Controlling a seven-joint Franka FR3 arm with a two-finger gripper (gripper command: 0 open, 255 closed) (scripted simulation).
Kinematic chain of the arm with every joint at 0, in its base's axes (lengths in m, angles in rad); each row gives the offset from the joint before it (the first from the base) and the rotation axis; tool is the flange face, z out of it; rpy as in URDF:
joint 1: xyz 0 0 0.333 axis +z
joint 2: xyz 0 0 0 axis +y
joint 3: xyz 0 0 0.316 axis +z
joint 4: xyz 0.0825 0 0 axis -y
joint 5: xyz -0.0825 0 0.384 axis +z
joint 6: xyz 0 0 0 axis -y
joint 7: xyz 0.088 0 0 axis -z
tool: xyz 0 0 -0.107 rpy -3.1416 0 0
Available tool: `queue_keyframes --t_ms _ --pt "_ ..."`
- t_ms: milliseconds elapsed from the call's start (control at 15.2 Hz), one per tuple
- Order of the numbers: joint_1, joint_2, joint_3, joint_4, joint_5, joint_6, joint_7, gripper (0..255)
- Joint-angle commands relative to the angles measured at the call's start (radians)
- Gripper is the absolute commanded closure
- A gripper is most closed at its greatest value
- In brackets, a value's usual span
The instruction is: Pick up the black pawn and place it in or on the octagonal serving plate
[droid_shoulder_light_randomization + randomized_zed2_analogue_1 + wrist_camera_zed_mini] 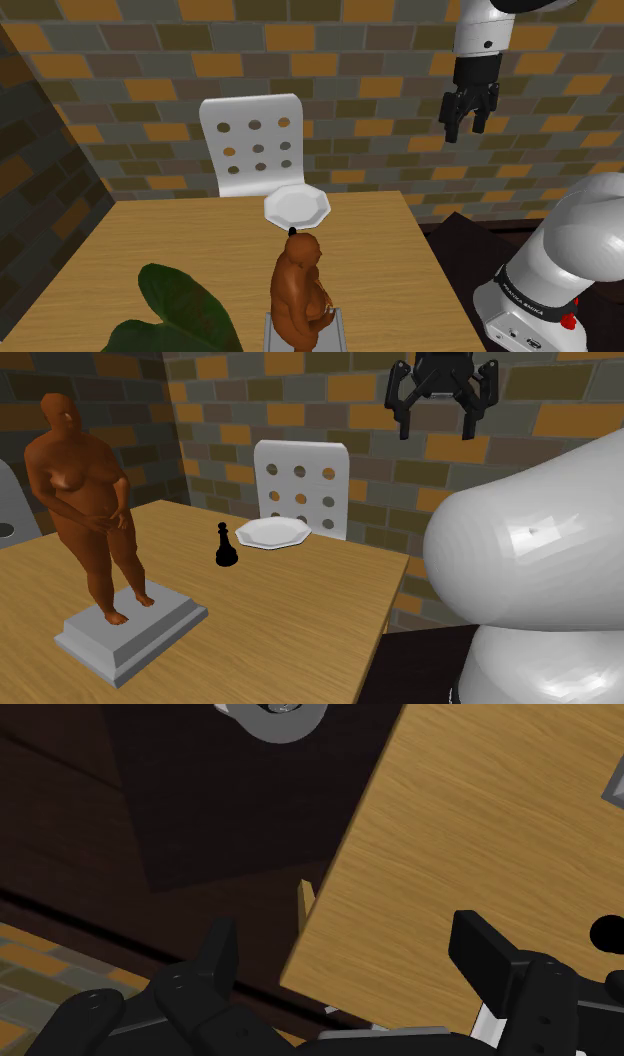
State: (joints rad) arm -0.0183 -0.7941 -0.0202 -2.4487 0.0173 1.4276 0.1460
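Two fingers (222, 952) wide apart, empty, far frm black pawn (227, 547).

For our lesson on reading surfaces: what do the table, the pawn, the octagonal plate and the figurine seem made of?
Table: wood, by its light-brown grain lines, matt. Pawn: plain black with no visible texture; material unclear. Octagonal plate: plain white with a soft sheen, perhaps ceramic. Figurine: reddish-brown with bright highlights, maybe glazed clay or polished wood.
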Motion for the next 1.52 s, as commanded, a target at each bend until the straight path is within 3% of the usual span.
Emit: queue_keyframes --t_ms 0,858,1452 --pt "0.000 0.000 0.000 0.000 0.000 0.000 0.000 0" --pt "0.099 0.178 0.271 -0.064 0.200 0.343 0.279 0" --pt "0.122 0.442 0.459 0.030 0.218 0.587 0.483 0"
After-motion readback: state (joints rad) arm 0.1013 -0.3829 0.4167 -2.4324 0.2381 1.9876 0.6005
